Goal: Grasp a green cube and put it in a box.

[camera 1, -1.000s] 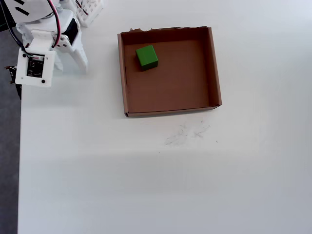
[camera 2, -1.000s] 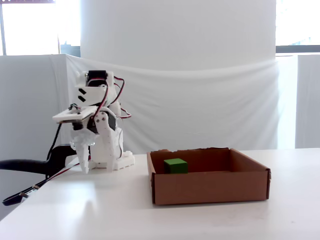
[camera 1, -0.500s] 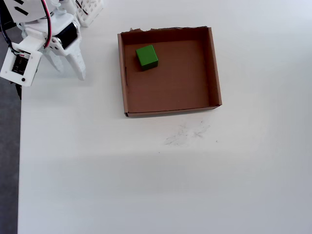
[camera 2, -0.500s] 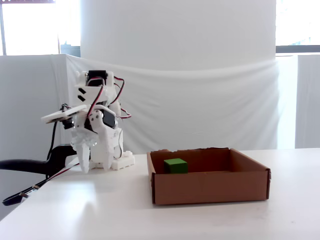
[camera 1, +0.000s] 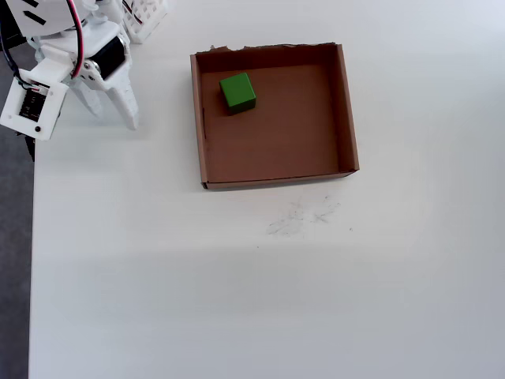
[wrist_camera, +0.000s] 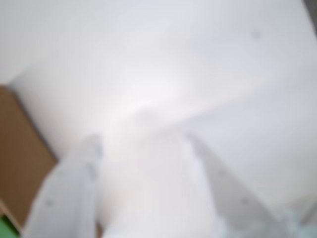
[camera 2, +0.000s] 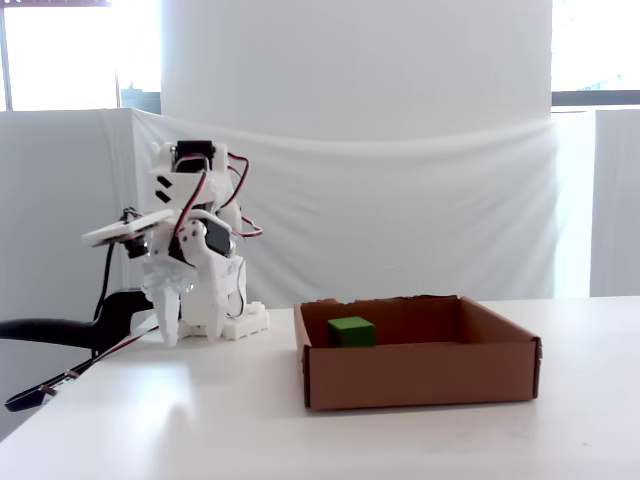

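Note:
The green cube [camera 1: 237, 91] lies inside the box [camera 1: 276, 180], near its far left corner in the overhead view. The fixed view shows the cube [camera 2: 351, 331] behind the front wall of the box [camera 2: 420, 373]. My gripper [camera 1: 110, 117] hangs left of the box, tips down near the table, apart from box and cube. In the fixed view my gripper [camera 2: 172, 335] is low beside the arm's base. The blurred wrist view shows my gripper [wrist_camera: 142, 141] with its fingers spread and nothing between them. A brown piece of the box [wrist_camera: 20, 158] and a sliver of green [wrist_camera: 6, 228] sit at its left edge.
The arm's white base block [camera 1: 146, 17] stands at the table's far left; it also shows in the fixed view [camera 2: 245, 322]. The table's left edge [camera 1: 31, 237] runs close to the arm. Faint scuff marks [camera 1: 304, 217] lie in front of the box.

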